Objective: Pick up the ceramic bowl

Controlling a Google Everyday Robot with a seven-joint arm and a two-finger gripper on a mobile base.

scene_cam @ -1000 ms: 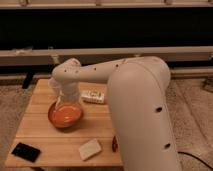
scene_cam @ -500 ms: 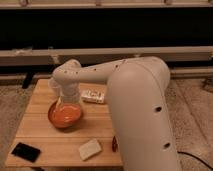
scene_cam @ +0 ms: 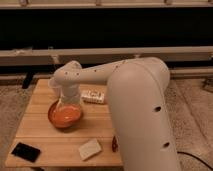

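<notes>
Pincer (scene_cam: 67, 103) sits right over the bowl (scene_cam: 63, 118) on the surface (scene_cam: 46, 137), can't tell if it's clamped. Bowl looks glossy, stiff and breakable, so probably grab the rim.

Wooden table (scene_cam: 40, 131): ceramic bowl (scene_cam: 65, 116), black phone (scene_cam: 26, 151), pale block (scene_cam: 90, 148), small box (scene_cam: 93, 96); jaws at bowl.

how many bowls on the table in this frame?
1. The ceramic bowl sits left of centre on the wooden table, with the gripper right above it. The arm blocks the table's right side, so another could be hidden.
</notes>
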